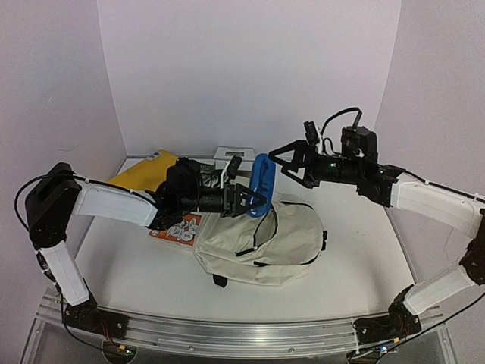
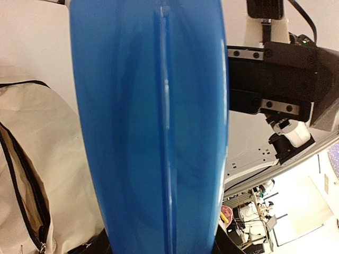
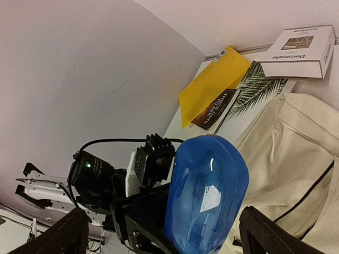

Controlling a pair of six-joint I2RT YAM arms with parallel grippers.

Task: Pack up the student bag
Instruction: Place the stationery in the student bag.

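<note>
The left arm [image 1: 114, 203] and the right arm [image 1: 436, 203] each wore smooth white shells over their long links, with chunky black housings at the joints. Thin black cables [image 1: 337, 117] looped off them. A small green light [image 1: 331, 161] glowed at each wrist. The right gripper [image 1: 279, 161] was matt black, its rail studded with silver screws [image 2: 249, 53]. The left gripper [image 1: 254, 201] was black too, backed by ribbed fins [image 3: 156, 144].

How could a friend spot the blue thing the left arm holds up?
Start at the cream bag in the middle of the table. Just above its back edge, the left hand grips a blue case, held upright. It is the only glossy, rounded blue thing in view; the books behind lie flat.
</note>
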